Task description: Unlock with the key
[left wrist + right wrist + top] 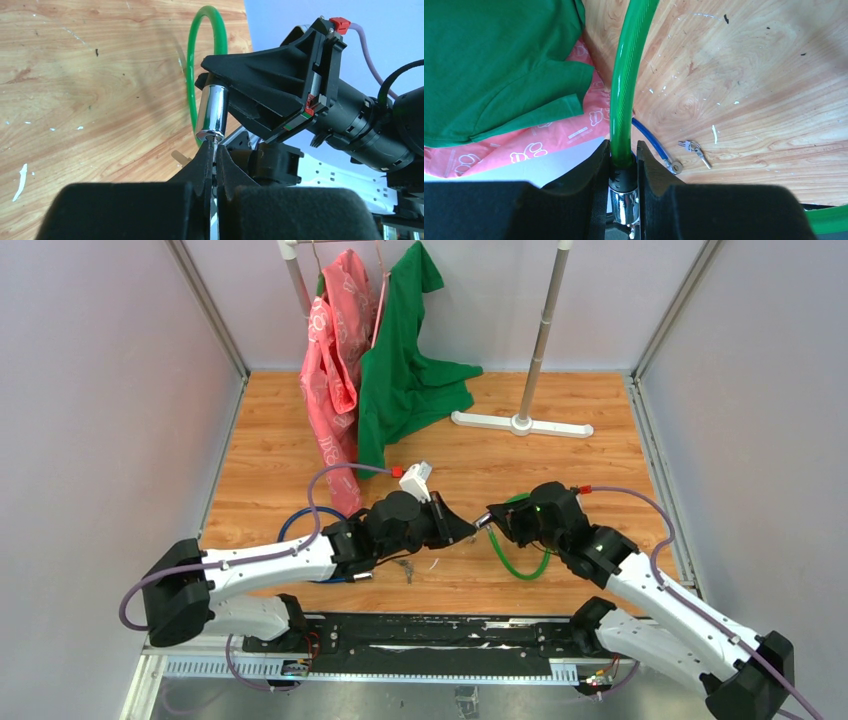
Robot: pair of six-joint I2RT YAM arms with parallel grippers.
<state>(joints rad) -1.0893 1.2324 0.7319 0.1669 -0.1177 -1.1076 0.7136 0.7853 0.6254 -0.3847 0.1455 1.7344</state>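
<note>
The left pincer [214, 158] is clamped tight on the key [214, 142], its tip at the chrome lock barrel [213, 111] (green cable [624, 75] attached), which the right pincer [623, 159] grips above the counter [610, 455]

- 2 arms, the left arm [270, 562] and the right arm [668, 612], each with glossy white shells on the long links and matte black housings at the joints.
- Small dark screws [226, 564] dot the white shells.
- A lilac cable [314, 498] runs along the left arm and ends in a red plug [397, 471]. A second lilac cable [652, 503] with a second red plug [585, 488] runs along the right arm.
- A white block [415, 479] is mounted at the left wrist.
- Green lights [540, 508] glow on the right arm's black wrist housings.
- The left gripper [470, 528] and right gripper [492, 519] are black, each with 2 wedge-shaped fingers tapering to thin tips.
- Red and green strips [309, 107] edge the right gripper's frame.
</note>
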